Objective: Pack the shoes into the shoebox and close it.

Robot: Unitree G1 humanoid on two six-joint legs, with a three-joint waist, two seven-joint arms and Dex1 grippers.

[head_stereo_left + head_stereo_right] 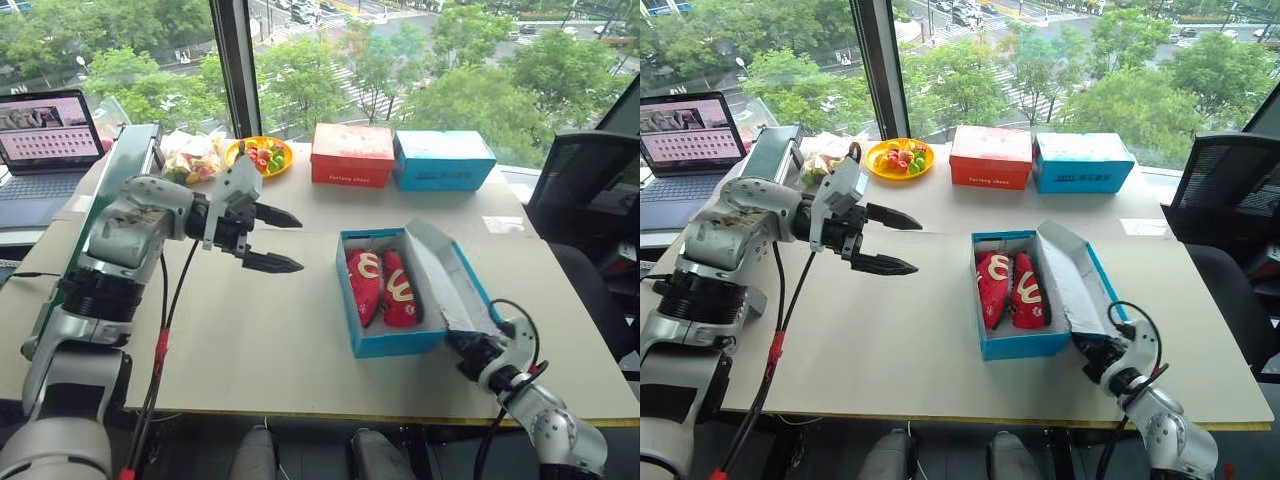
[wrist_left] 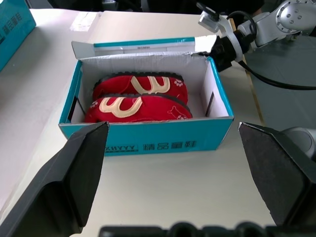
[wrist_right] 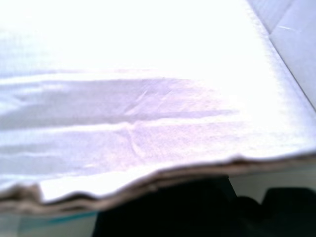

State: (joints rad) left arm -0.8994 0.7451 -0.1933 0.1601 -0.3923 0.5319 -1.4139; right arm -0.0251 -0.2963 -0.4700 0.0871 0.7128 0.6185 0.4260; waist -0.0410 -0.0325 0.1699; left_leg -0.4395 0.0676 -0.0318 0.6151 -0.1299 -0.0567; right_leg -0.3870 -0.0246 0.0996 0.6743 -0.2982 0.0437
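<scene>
Counter (image 1: 250, 340) holds the shoebox (image 1: 395, 340): I see both shoes (image 1: 383, 287) inside, lid (image 1: 440, 275) still up. Left gripper (image 1: 272, 240) fingers wide; right gripper (image 1: 462, 345) fingers closed under the lid.

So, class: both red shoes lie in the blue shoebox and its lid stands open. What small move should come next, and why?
Probably the right gripper, shut at the near edge of the open lid, should swing it over the shoebox. Both shoes already lie side by side inside, and the open left gripper hangs clear of it.
</scene>
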